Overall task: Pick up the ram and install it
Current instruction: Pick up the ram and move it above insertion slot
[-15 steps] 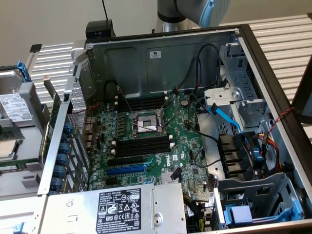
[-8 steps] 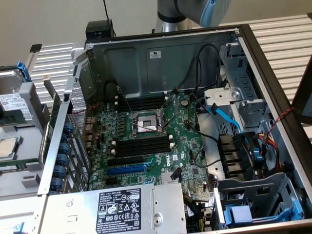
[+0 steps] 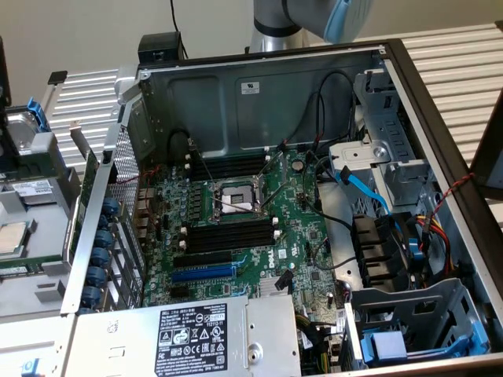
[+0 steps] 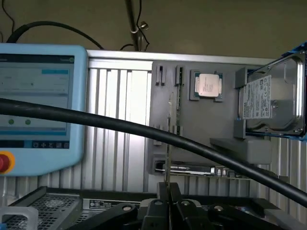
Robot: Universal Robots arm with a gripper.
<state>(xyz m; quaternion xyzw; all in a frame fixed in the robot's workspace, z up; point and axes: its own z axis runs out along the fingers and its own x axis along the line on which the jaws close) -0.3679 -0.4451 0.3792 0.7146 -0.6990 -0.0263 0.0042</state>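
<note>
Ram [image 4: 168,143] — edge-on, apparently pinched in gripper [image 4: 168,194] jaws, lifted; black slots [image 3: 228,237] empty — not yet installed.

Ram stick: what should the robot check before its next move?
1. Tool shut tight: ok.
2. Ram pinched in the tool, seen edge-on: ok, as it looks.
3. Long black slots on the motherboard empty: ok.
4. Black cable clear of the ram: not ok, it crosses in front in the wrist view.
5. Ram lined up with a slot: cannot tell.
</note>
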